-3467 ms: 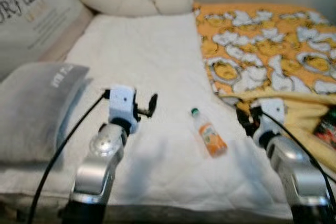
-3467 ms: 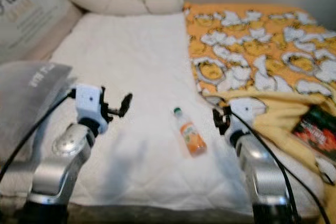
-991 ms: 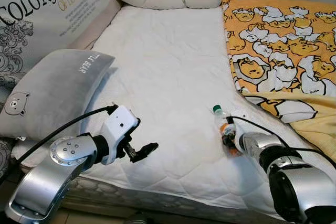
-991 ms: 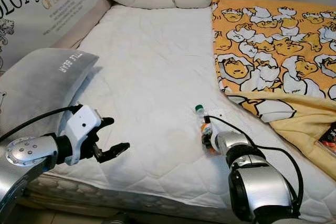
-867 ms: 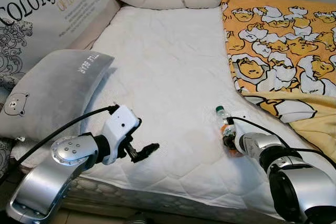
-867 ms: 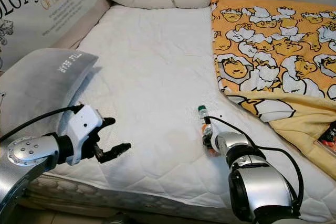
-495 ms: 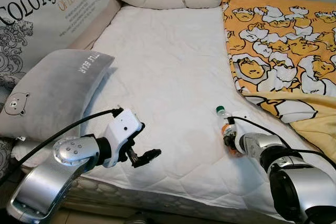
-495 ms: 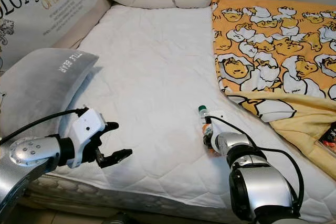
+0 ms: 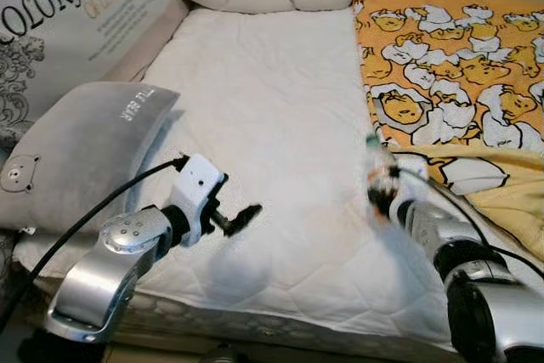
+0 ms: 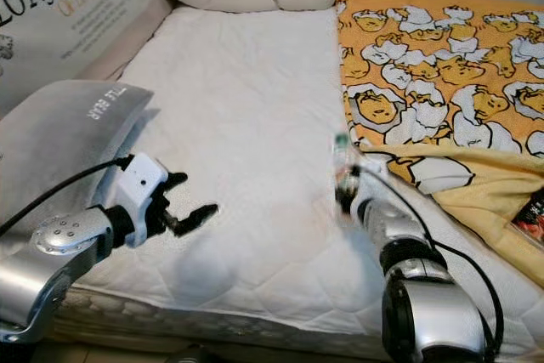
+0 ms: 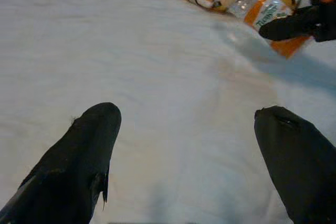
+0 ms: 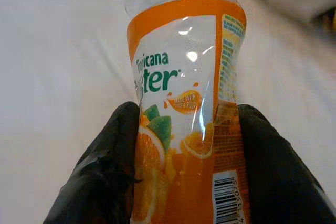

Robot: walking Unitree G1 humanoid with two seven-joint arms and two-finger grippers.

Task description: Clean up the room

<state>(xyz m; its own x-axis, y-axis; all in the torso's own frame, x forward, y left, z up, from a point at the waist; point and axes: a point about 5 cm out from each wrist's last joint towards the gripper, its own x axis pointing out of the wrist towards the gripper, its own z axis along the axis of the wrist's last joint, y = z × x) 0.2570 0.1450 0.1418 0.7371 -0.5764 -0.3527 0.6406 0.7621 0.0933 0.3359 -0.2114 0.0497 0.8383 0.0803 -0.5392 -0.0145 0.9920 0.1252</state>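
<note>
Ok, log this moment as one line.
right gripper: shut on bottle, lifted off mattress | left gripper: open above mattress

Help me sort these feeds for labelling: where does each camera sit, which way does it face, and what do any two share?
Left eye view: head, looking down at the white mattress; both silver arms show.
Right eye view: head, same scene, slightly shifted.
Left wrist view: looks along the open left pincer across the mattress.
Right wrist view: looks along the right pincer, shut on the orange bottle.
Shared: both wrist views catch that bottle.
</note>
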